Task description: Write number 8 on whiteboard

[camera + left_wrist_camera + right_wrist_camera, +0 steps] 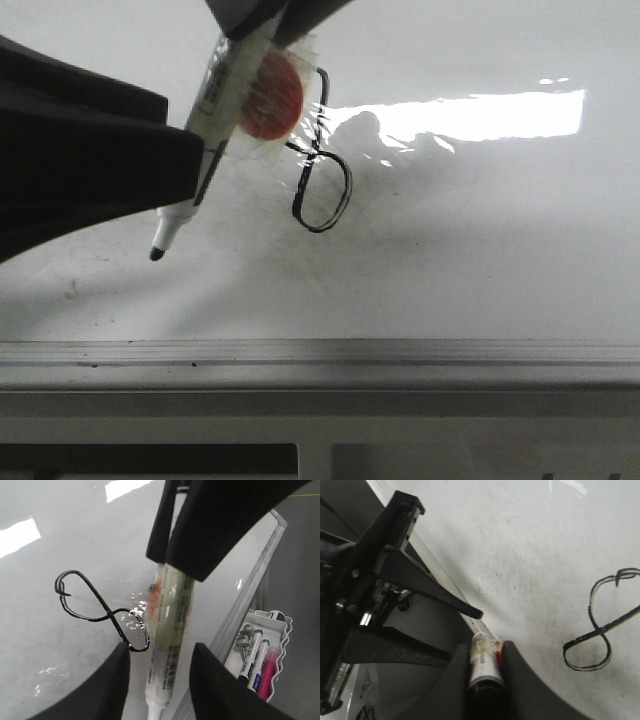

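Note:
The whiteboard (480, 250) carries a thin black number 8 (312, 150), slanted, with two loops. It also shows in the left wrist view (107, 612) and the right wrist view (597, 630). My right gripper (275, 20) comes in from the top and is shut on a white marker (215, 90) with clear tape and an orange disc (272, 97) on it. The marker's dark tip (157, 253) points down, left of the 8. My left gripper (160, 647) is open, with a finger on either side of the marker barrel (170, 615), not touching it.
A grey-white ledge (320, 360) runs along the board's lower edge. A white tray (282, 630) with spare markers and a pink one sits beyond the ledge. Bright glare (470, 115) lies on the board right of the 8. The left arm (80, 160) fills the left side.

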